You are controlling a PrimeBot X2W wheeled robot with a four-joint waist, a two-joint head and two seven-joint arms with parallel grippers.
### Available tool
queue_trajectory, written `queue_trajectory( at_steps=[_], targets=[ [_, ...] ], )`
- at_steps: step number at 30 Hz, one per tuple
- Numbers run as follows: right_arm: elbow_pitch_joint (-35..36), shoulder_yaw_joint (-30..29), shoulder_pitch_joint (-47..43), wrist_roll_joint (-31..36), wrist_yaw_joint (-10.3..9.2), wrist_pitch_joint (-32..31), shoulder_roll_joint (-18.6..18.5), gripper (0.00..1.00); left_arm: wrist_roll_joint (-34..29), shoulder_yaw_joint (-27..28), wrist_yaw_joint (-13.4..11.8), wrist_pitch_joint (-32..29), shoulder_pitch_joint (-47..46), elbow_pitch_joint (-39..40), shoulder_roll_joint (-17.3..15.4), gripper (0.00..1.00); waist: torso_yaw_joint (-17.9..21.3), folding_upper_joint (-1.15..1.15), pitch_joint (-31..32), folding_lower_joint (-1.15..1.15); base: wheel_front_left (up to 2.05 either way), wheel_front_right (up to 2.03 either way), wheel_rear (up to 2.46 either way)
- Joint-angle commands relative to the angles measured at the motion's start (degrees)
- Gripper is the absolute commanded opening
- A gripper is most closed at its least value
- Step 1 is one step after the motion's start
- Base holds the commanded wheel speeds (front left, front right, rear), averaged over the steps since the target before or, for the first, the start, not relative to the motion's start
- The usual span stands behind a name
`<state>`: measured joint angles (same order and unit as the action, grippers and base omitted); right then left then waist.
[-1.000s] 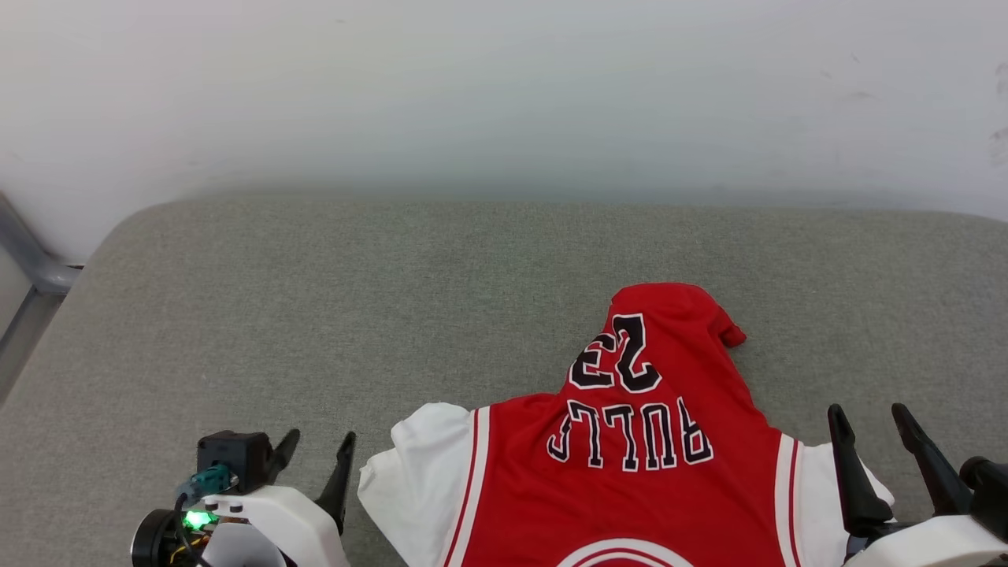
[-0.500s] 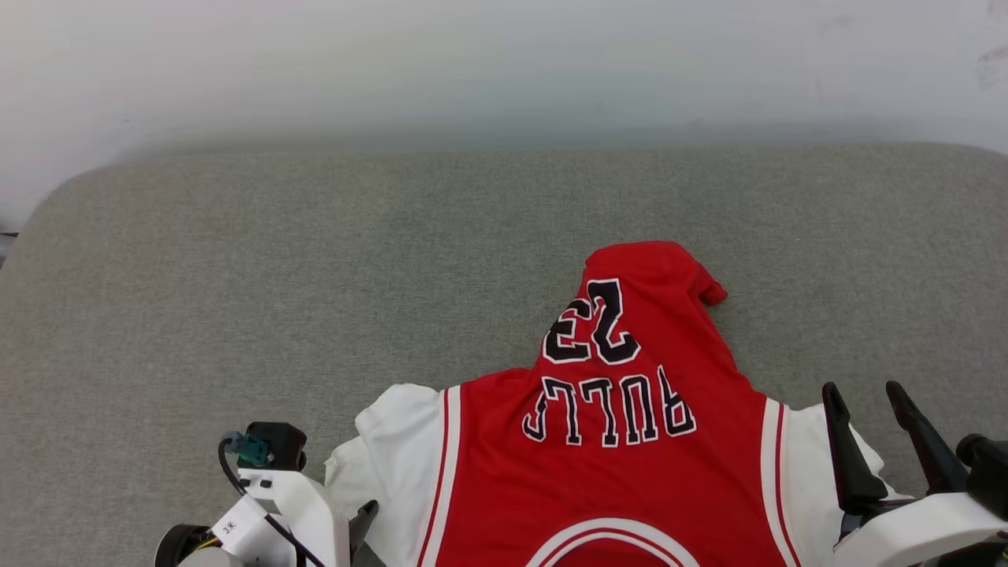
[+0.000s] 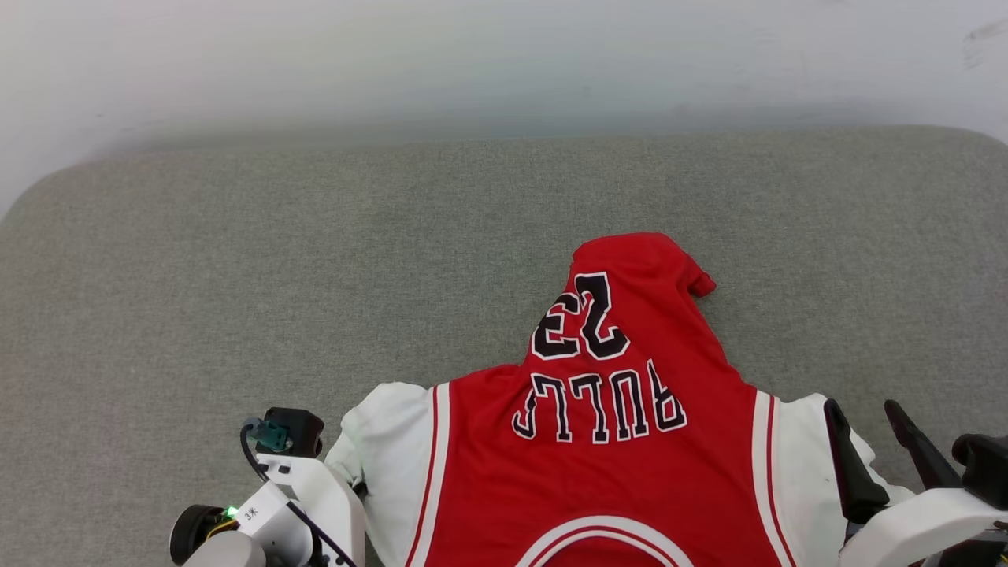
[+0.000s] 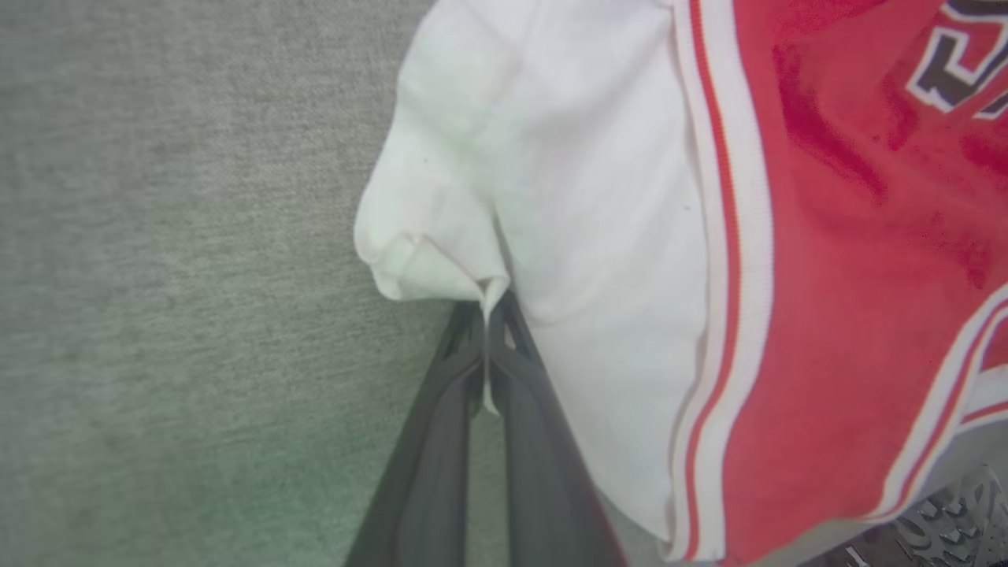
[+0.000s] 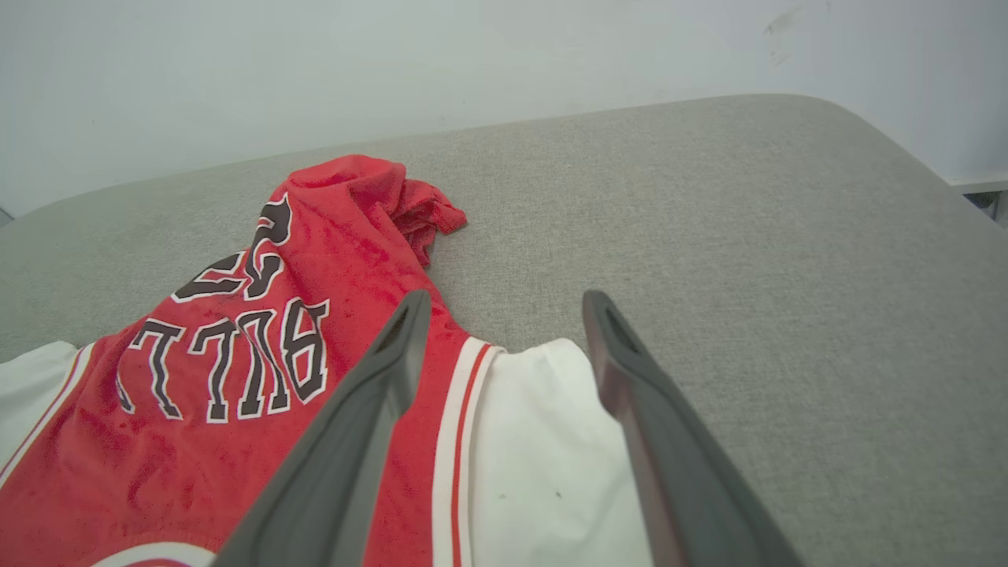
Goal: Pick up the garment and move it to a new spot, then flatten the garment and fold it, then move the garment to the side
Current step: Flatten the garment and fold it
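The grey fabric-covered table [image 3: 236, 315] carries the large red jersey shirt [image 3: 598, 472] with white sleeves and black lettering. It lies near the front edge, its body bunched to a peak. The left hand [image 4: 490, 315], spread wide beside the shirt a second ago, has now closed on the hem of the white left sleeve [image 4: 551, 197]. That makes the first grip for lifting. The right hand [image 5: 505, 299] stays open above the other white sleeve [image 5: 543, 457], so a two-handed pickup probably needs it to close too.
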<state>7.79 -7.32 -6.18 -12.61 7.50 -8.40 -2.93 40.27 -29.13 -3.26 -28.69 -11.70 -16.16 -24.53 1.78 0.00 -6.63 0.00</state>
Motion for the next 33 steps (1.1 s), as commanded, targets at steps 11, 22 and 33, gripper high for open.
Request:
queue_trajectory(
  at_steps=[11,22,33],
  targets=[
    [-6.91,-8.37,-2.97,-3.08,-0.02,-23.56,-5.44,1.0,-3.2,3.06,-5.2,10.27,2.89,8.25,0.17,0.0,-1.88,0.0,1.63,0.0,0.0,0.0,0.0],
    [-12.09,-6.0,2.11,-4.76,-0.03,-32.48,-8.88,1.0,-4.74,2.49,-6.83,10.44,3.87,16.42,-0.93,0.0,-3.4,0.0,0.05,0.0,0.0,0.0,0.0],
    [-22.37,-0.32,4.57,-9.13,0.06,-37.34,-9.54,0.0,-5.01,1.96,-6.56,11.29,3.16,18.26,-0.69,0.0,-4.85,0.0,-1.32,0.0,0.0,0.0,0.0]
  ],
)
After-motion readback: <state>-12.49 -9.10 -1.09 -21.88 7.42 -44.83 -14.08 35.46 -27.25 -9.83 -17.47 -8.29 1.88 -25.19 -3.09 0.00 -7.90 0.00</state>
